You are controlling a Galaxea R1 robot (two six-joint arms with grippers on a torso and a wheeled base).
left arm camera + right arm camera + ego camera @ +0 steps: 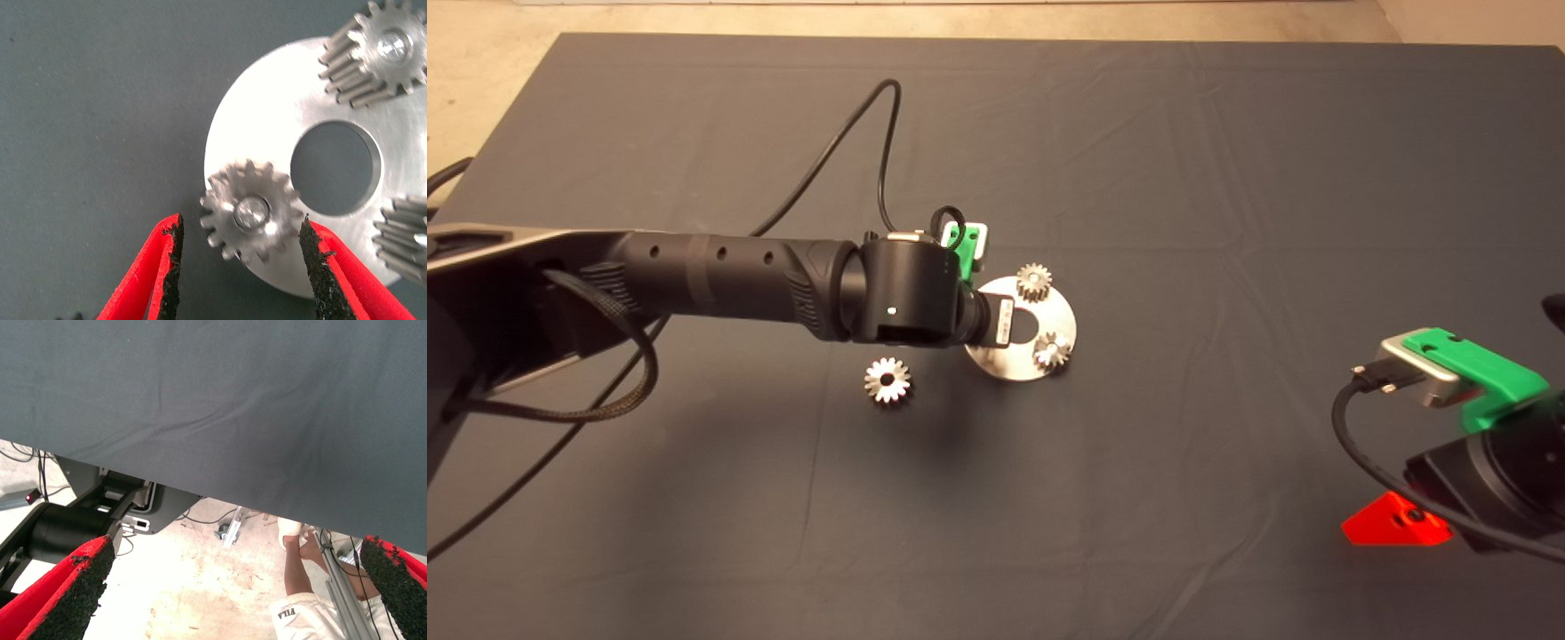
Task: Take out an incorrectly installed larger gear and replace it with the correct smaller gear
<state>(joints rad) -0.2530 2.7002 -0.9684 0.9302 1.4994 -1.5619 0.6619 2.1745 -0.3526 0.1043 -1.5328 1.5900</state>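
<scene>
We hold our left gripper (239, 263) spread around the smaller gear (250, 211), now seated on a pin at the rim of the round steel plate (267, 127). 2 more gears (1034, 282) sit there. We should lift straight up, touching nothing. The larger gear (887, 380) lies near mid-worktop, beside the plate. Our right gripper (233, 587) waits spread at the worktop's right edge.

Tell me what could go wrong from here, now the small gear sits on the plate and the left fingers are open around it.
1. The left gripper straddles the smaller gear closely; one finger looks nearly touching its teeth, so pulling away sideways could drag it off its pin.
2. That gear sits at the round plate's rim, so a nudge might shift the plate.
3. The larger gear lies loose on the mat near the arm's way back.
</scene>
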